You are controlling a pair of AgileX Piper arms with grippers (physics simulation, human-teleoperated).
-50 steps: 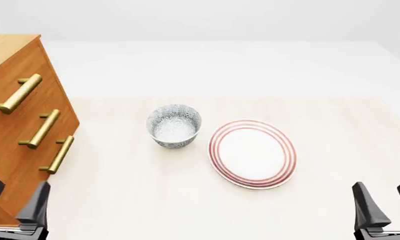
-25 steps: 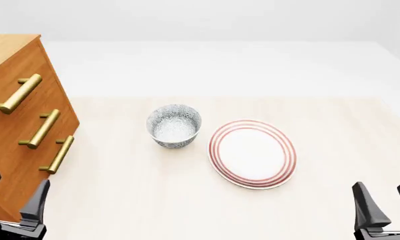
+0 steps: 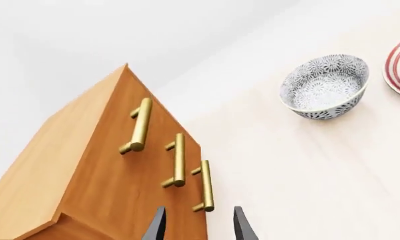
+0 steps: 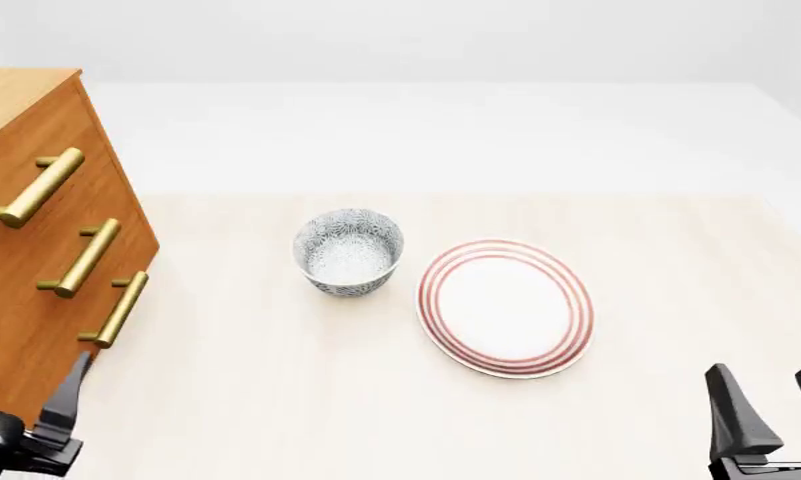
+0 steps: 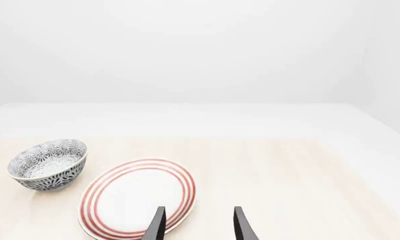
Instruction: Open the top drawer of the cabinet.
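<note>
Orange-brown wooden cabinet (image 4: 33, 250) occupies the left edge of the front view; the top drawer (image 4: 20, 165) sits flush, brass handle (image 4: 33, 187) untouched. Red-ringed plate (image 4: 507, 307) lies centre-right, patterned bowl (image 4: 349, 251) just left of it. Left gripper (image 4: 20, 400), lower-left, fingers spread, empty. Right gripper (image 4: 774, 400), lower-right, likewise parted and empty.

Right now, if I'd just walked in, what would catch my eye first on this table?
The big orange-brown cabinet at the table's left edge, with three brass handles stacked down its front. Near the middle sit a patterned bowl and, just to its right, a plate ringed in red. At the near edge, two dark grippers wait open, the left gripper close by the cabinet, the right gripper at the right.
</note>
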